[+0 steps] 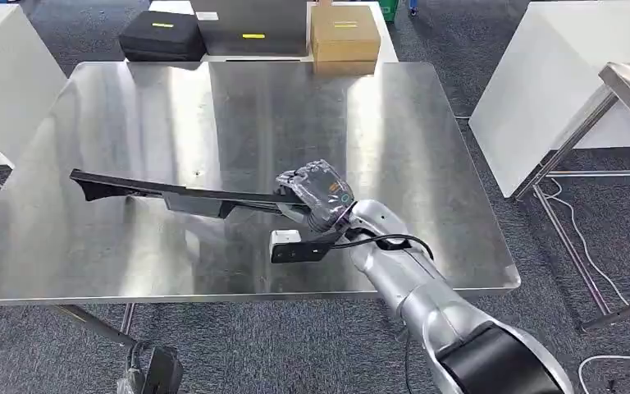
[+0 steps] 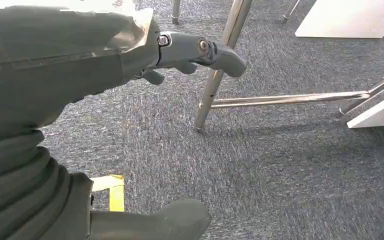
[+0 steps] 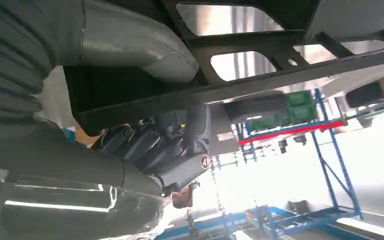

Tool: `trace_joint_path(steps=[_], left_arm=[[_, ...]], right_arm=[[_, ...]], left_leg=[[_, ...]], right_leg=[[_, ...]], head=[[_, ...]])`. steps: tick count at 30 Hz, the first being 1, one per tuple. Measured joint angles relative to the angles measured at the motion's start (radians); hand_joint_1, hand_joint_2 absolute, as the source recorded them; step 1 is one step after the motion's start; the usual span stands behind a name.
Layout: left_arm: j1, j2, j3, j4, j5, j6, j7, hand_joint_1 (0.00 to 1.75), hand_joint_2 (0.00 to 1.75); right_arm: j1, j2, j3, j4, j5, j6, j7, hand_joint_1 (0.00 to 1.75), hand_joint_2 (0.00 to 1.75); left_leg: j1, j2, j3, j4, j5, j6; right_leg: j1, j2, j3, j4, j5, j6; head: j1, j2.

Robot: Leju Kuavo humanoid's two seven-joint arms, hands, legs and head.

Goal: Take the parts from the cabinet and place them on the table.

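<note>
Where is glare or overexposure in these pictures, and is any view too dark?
Head view: bright glare bands on the shiny steel table. Right wrist view: the background is overexposed, while the long black plastic part and right hand are dark silhouettes. Left wrist view: even light on grey carpet, no glare.

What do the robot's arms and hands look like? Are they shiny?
Yes. The right arm is shiny silver and rounded, with a black band near the shoulder and a black cable looping beside the wrist. A small white-and-black camera box sits under that wrist. The right hand is grey under a clear wrap, with a round mark on its back. The left hand has a grey ribbed cover and a thick grey thumb.
</note>
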State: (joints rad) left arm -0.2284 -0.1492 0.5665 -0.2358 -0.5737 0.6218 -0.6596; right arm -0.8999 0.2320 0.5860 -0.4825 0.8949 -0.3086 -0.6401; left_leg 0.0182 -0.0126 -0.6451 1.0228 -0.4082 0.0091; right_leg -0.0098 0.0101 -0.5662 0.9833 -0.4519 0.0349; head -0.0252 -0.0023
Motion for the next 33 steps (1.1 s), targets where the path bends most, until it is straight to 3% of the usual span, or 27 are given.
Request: trace_joint_path(steps=[12, 13, 16, 17, 25, 33], left_arm=[[0.003, 0.003, 0.001, 0.000, 0.000, 0.010, -0.002, 0.00, 1.75], [0.003, 0.003, 0.000, 0.000, -0.001, 0.008, -0.002, 0.00, 1.75], [0.003, 0.005, -0.001, 0.000, -0.002, -0.001, -0.001, 0.00, 1.75], [0.003, 0.005, -0.001, 0.000, -0.002, -0.003, -0.002, 0.00, 0.00], [0.005, 0.008, -0.010, 0.000, -0.014, -0.003, 0.004, 0.00, 0.00], [0.006, 0.008, -0.010, 0.000, -0.014, -0.004, 0.005, 0.00, 0.00]], right_arm=[[-0.006, -0.014, 0.011, 0.043, -0.039, -0.028, 0.033, 1.75, 1.75], [-0.009, -0.021, 0.011, 0.047, -0.040, -0.031, 0.035, 0.00, 1.75], [-0.018, -0.038, 0.010, 0.054, -0.038, -0.034, 0.047, 0.00, 1.75], [-0.022, -0.043, 0.010, 0.057, -0.035, -0.035, 0.053, 0.00, 1.75], [-0.032, -0.085, 0.003, 0.070, -0.030, -0.066, 0.083, 0.00, 1.75], [-0.033, -0.095, 0.001, 0.071, -0.027, -0.076, 0.097, 0.00, 1.75]], left_leg=[[0.004, 0.000, 0.001, 0.000, 0.000, 0.000], [0.004, 0.000, 0.001, 0.000, 0.000, 0.000], [0.004, 0.001, 0.001, 0.000, 0.000, 0.000], [0.004, 0.001, 0.001, 0.000, 0.000, 0.000], [0.004, 0.001, 0.001, 0.000, 0.000, 0.000], [0.004, 0.001, 0.001, 0.000, 0.000, 0.000]], right_leg=[[0.001, 0.000, -0.002, 0.002, 0.000, 0.000], [0.001, 0.000, -0.002, 0.002, 0.000, 0.000], [0.001, 0.000, -0.002, 0.002, 0.000, 0.000], [0.001, 0.000, -0.002, 0.002, 0.000, 0.000], [0.001, 0.000, -0.002, 0.002, 0.000, 0.000], [0.001, 0.000, -0.002, 0.002, 0.000, 0.000]], head=[[0.000, 0.000], [0.000, 0.000], [0.000, 0.000], [0.000, 0.000], [0.000, 0.000], [0.000, 0.000]])
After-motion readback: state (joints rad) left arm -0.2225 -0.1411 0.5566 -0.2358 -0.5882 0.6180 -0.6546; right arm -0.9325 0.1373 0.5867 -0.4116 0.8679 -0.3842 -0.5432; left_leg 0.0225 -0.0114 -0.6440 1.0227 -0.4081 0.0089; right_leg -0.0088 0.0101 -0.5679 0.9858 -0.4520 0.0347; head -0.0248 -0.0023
